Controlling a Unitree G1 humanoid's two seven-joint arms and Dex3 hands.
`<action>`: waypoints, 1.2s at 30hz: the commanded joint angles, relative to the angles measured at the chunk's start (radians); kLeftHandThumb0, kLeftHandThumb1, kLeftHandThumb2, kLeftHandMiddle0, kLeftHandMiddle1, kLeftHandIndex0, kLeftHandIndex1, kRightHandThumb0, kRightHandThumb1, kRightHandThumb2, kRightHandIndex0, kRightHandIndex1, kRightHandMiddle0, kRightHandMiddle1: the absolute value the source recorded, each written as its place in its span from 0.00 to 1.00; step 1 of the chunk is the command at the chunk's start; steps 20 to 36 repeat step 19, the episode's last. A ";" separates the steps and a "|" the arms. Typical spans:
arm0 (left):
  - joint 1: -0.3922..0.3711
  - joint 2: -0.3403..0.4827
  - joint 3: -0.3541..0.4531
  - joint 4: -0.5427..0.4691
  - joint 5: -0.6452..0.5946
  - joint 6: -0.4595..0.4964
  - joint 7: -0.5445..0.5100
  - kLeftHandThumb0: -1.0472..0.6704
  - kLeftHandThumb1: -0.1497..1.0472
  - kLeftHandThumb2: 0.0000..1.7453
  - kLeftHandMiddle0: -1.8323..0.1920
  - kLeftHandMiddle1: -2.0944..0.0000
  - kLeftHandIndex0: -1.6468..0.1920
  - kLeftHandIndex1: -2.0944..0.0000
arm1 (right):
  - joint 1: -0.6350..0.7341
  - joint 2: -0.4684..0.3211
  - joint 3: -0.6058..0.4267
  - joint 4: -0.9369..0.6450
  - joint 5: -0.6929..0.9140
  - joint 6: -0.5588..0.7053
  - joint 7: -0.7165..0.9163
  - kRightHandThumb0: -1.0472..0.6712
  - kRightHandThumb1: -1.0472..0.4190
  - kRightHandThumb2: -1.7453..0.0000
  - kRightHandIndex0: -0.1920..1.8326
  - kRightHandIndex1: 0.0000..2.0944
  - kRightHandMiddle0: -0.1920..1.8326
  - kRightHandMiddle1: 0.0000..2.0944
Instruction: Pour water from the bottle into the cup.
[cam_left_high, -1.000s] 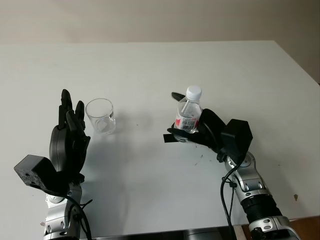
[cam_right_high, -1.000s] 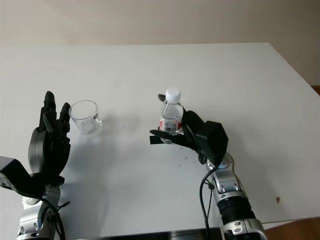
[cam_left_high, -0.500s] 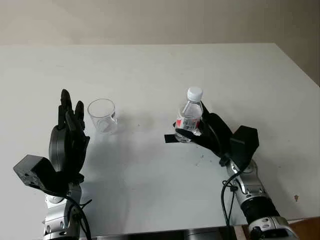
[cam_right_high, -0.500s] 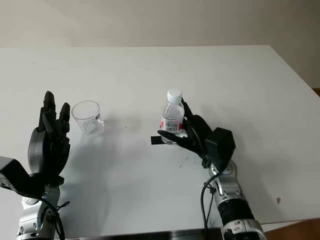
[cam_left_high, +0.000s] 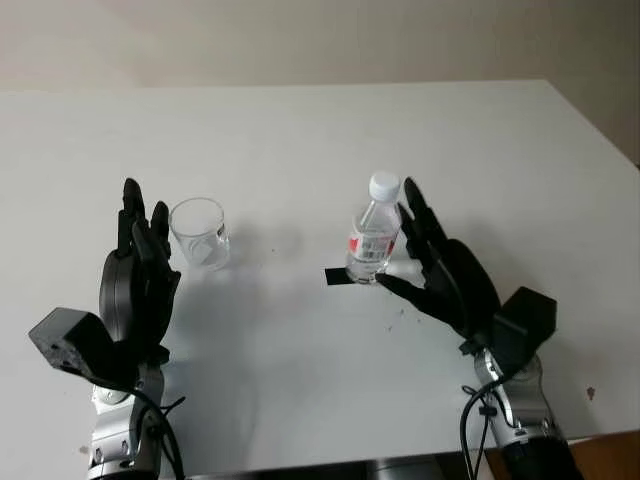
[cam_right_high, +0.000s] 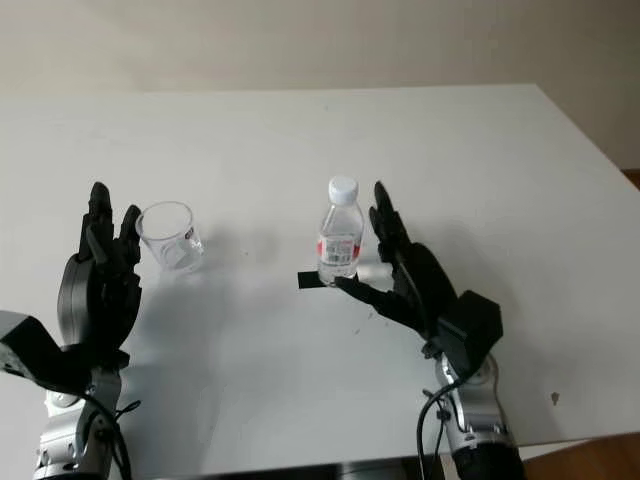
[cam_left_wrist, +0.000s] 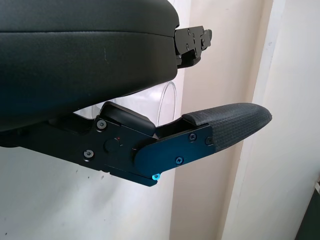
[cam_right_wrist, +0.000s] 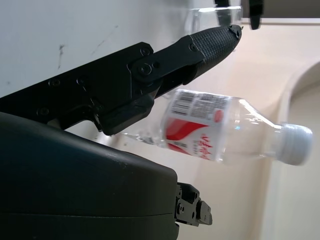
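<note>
1. Since the frame a second ago, I note that the right hand (cam_left_high: 440, 270) has let go of the bottle (cam_left_high: 371, 232): its fingers, then wrapped around the body, now stand open beside it, and the arm has drawn back toward the near edge

2. I see the white table (cam_left_high: 320, 130) carrying everything; a few small dark specks mark its surface near the bottle

3. I find the right hand just to the right of the bottle, holding nothing, fingers extended upward and the thumb (cam_left_high: 397, 290) reaching toward the bottle's base; I cannot tell whether the thumb touches it

4. I find the left hand (cam_left_high: 137, 275) raised at the near left, open and holding nothing, just beside the cup (cam_left_high: 199, 232); it sits where it did a second ago

5. I see the bottle standing upright near the table's middle, clear plastic with a red and white label and a white cap (cam_left_high: 384, 185) on; the right wrist view shows it between palm and thumb

6. I see the cup, clear and upright, well apart from the bottle to its left

7. I note a small black strip (cam_left_high: 336, 276) lying flat at the bottle's foot
</note>
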 joint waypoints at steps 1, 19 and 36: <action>-0.015 0.004 0.002 0.010 0.000 -0.005 0.001 0.10 1.00 0.43 1.00 0.85 0.96 1.00 | 0.033 0.005 -0.005 -0.065 0.005 -0.016 -0.009 0.09 0.05 0.96 0.00 0.00 0.00 0.00; -0.027 0.010 0.006 0.034 0.000 -0.025 -0.004 0.10 1.00 0.44 1.00 0.84 0.96 1.00 | 0.044 0.041 -0.014 -0.052 0.000 -0.062 -0.073 0.10 0.04 0.97 0.00 0.00 0.00 0.00; -0.027 0.010 0.006 0.034 0.000 -0.025 -0.004 0.10 1.00 0.44 1.00 0.84 0.96 1.00 | 0.044 0.041 -0.014 -0.052 0.000 -0.062 -0.073 0.10 0.04 0.97 0.00 0.00 0.00 0.00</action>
